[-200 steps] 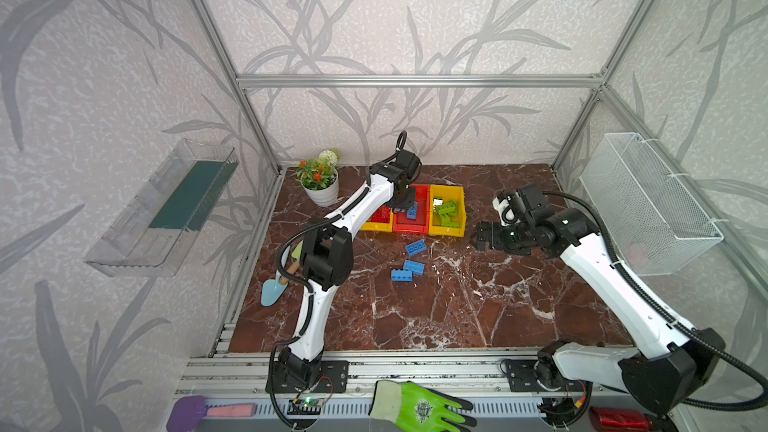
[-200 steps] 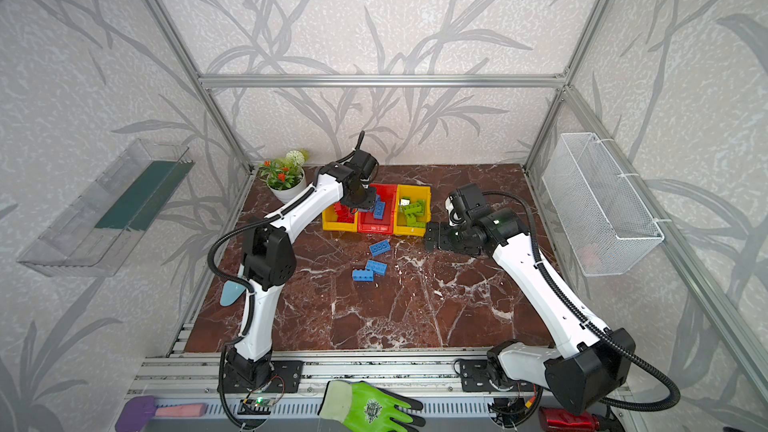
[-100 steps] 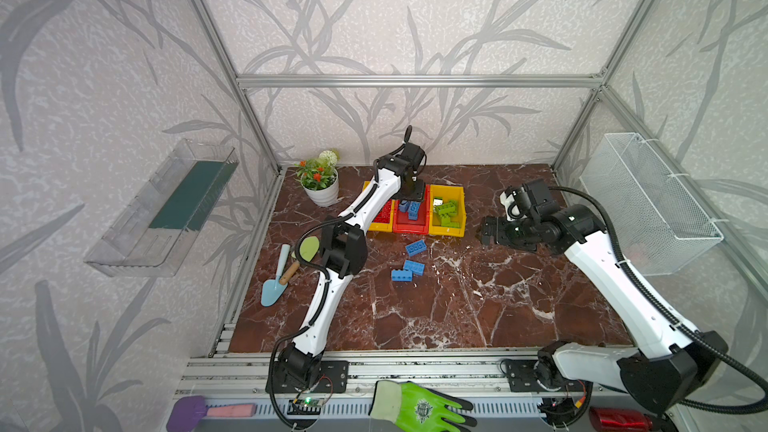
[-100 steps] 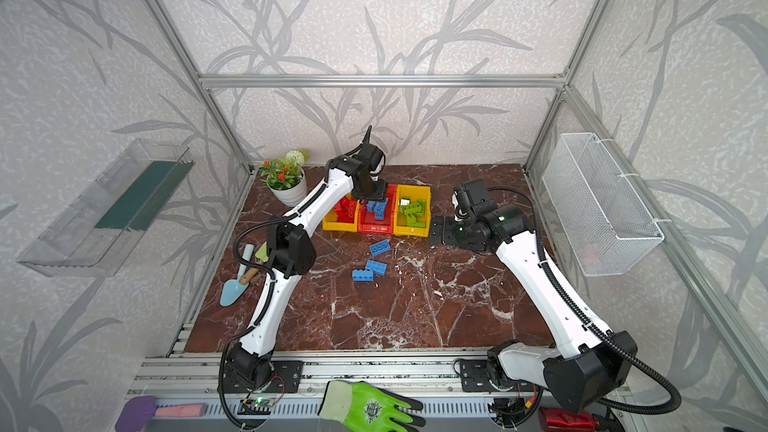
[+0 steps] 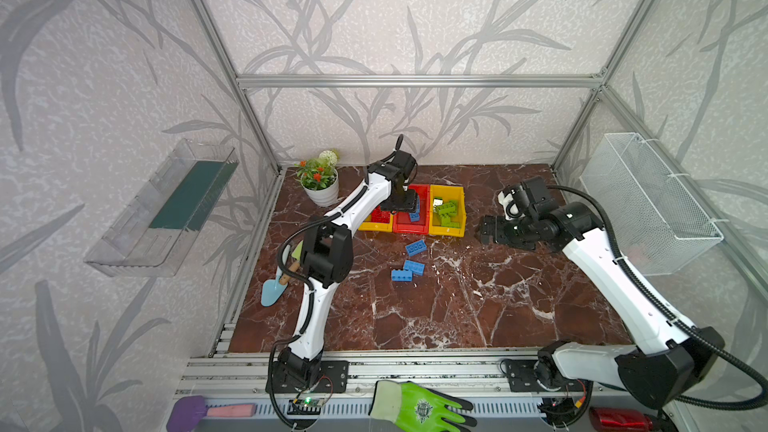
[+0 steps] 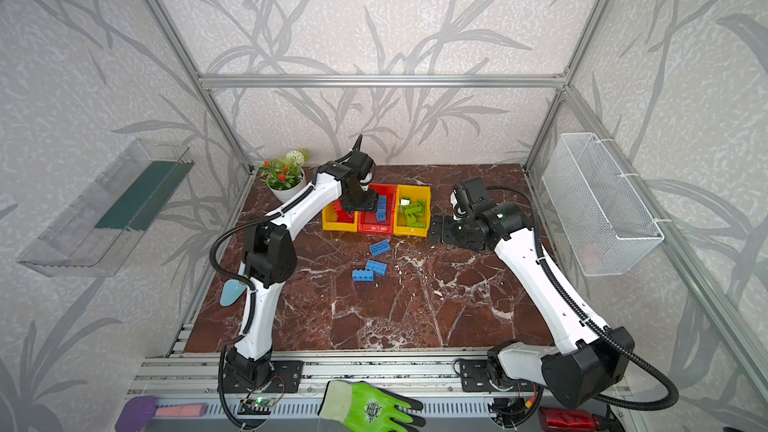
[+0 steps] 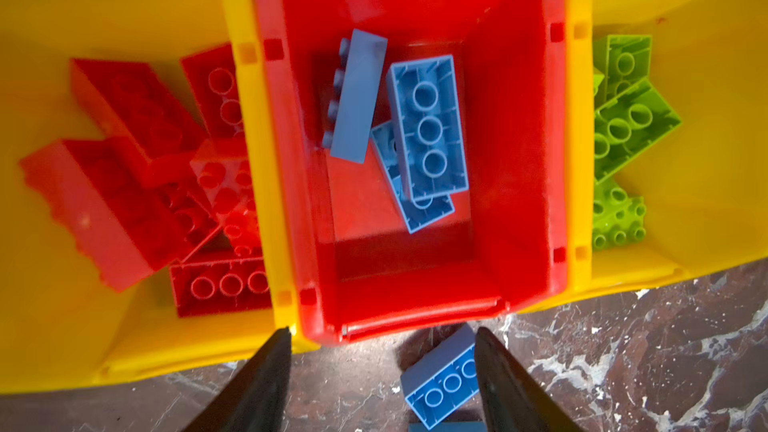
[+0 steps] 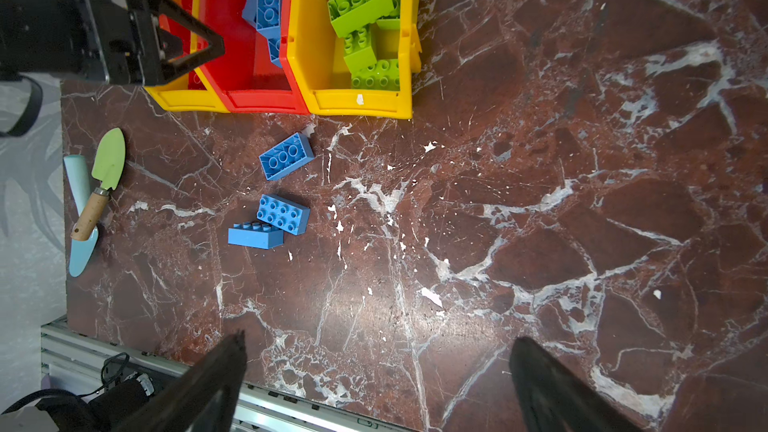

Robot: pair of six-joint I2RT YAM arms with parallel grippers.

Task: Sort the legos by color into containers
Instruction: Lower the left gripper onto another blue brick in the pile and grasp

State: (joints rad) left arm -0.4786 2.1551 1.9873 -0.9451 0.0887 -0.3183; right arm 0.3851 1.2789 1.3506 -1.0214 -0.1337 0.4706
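Three containers stand joined in a row at the back. The left yellow one (image 5: 376, 225) holds red legos (image 7: 124, 118). In the red middle one (image 5: 409, 227) lie three blue legos (image 7: 430, 126). The right yellow one (image 5: 451, 232) holds green legos (image 8: 361, 6). My left gripper (image 7: 381, 330) hangs open and empty just above the red container (image 7: 515, 139). Three blue legos lie on the table in front: one (image 5: 415, 247) near the bins and two (image 5: 414, 267) (image 5: 401, 275) touching. My right gripper (image 5: 488, 230) hovers wide open and empty, right of the bins.
A potted plant (image 5: 320, 184) stands left of the bins. Two small trowels (image 5: 276, 284) lie by the left arm's elbow. A white wire basket (image 5: 648, 201) hangs on the right wall and a clear tray (image 5: 166, 205) on the left. A green glove (image 5: 419, 409) lies on the front rail.
My left gripper was shut and has opened above the red container. The left arm's elbow is about where it was. My right gripper has barely moved.
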